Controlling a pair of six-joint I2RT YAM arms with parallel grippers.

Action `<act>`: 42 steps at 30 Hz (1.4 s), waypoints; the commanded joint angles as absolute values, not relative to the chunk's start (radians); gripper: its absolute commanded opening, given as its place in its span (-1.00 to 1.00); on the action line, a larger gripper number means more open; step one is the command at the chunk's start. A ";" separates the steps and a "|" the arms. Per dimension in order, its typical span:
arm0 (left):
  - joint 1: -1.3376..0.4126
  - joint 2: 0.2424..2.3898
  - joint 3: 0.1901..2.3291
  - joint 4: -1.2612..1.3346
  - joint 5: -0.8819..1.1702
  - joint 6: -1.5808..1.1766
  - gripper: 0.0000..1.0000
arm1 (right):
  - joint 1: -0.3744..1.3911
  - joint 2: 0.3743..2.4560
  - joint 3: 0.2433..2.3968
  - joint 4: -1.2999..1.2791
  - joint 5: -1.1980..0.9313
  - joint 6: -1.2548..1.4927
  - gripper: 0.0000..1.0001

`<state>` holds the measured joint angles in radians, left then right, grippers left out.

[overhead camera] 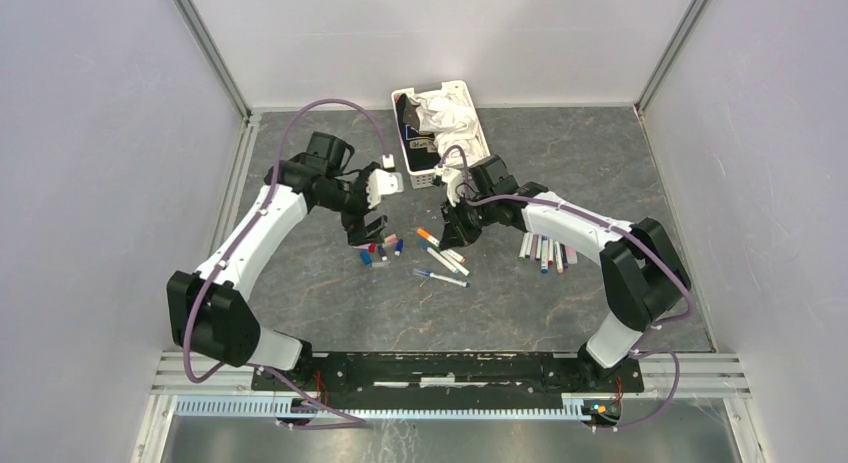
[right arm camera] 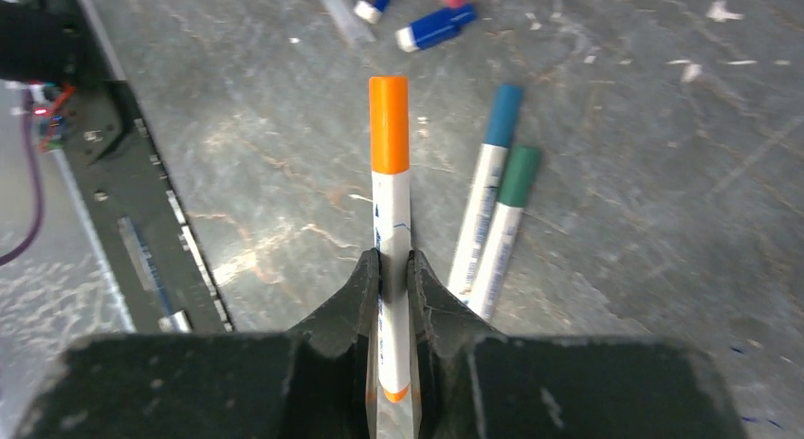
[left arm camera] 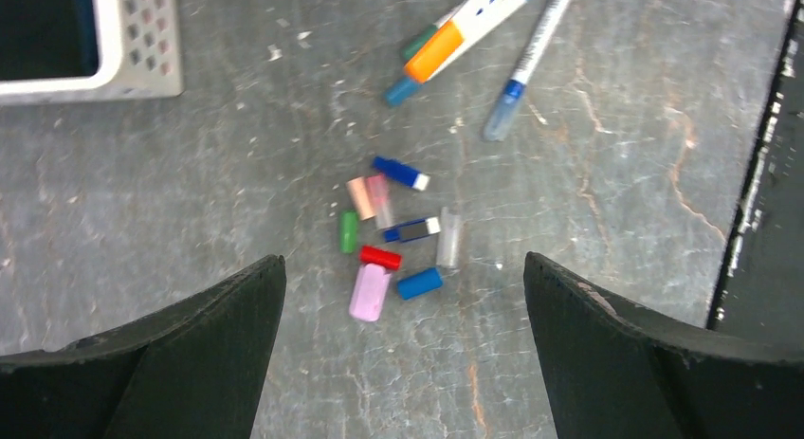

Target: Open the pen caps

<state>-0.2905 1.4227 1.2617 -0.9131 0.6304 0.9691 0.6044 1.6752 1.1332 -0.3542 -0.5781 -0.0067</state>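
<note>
Several loose pen caps (left arm camera: 380,257) in pink, blue, red and green lie in a cluster on the table, also seen from above (overhead camera: 380,251). My left gripper (left arm camera: 403,297) is open wide and empty just above and near this cluster (overhead camera: 368,228). My right gripper (right arm camera: 392,268) is shut on the white barrel of an orange-capped pen (right arm camera: 390,192); its orange cap (right arm camera: 389,124) is on and points away from the fingers. From above, this gripper (overhead camera: 447,228) sits right of the caps, with the orange cap (overhead camera: 427,233) sticking out.
Two capped pens, blue (right arm camera: 485,202) and green (right arm camera: 505,226), lie beside the held pen. A row of pens (overhead camera: 545,251) lies to the right. Another blue pen (overhead camera: 440,277) lies nearer. A white slotted basket (overhead camera: 440,165) with crumpled white stuff stands at the back.
</note>
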 commanded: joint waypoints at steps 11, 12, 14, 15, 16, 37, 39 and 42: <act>-0.412 1.478 1.325 -1.029 0.569 1.153 0.98 | 0.608 1.719 1.174 -0.342 -0.860 0.057 -1.00; -0.422 1.480 1.323 -1.035 0.552 1.173 0.97 | 0.609 1.722 1.173 -0.339 -0.874 0.059 -1.00; -0.441 1.482 1.321 -1.045 0.524 1.205 0.96 | 0.610 1.730 1.170 -0.332 -0.906 0.064 -1.00; -0.449 1.482 1.318 -1.047 0.512 1.225 0.96 | 0.610 1.733 1.171 -0.327 -0.921 0.067 -1.00; -0.457 1.482 1.317 -1.048 0.499 1.235 0.96 | 0.613 1.736 1.170 -0.323 -0.931 0.067 -1.00; -0.594 1.420 1.224 -1.034 0.517 1.312 0.27 | 0.633 1.799 1.200 -0.185 -1.117 0.193 -1.00; -0.599 1.425 1.219 -1.031 0.515 1.317 0.12 | 0.635 1.806 1.206 -0.183 -1.122 0.198 -1.00; -0.606 1.435 1.214 -1.030 0.517 1.319 0.04 | 0.635 1.816 1.213 -0.178 -1.127 0.207 -1.00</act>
<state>-0.5934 1.4361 1.2201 -1.0409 0.4995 1.2629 0.6285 1.8038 1.1610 -0.2218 -1.0866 0.1879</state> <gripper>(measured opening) 0.536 0.155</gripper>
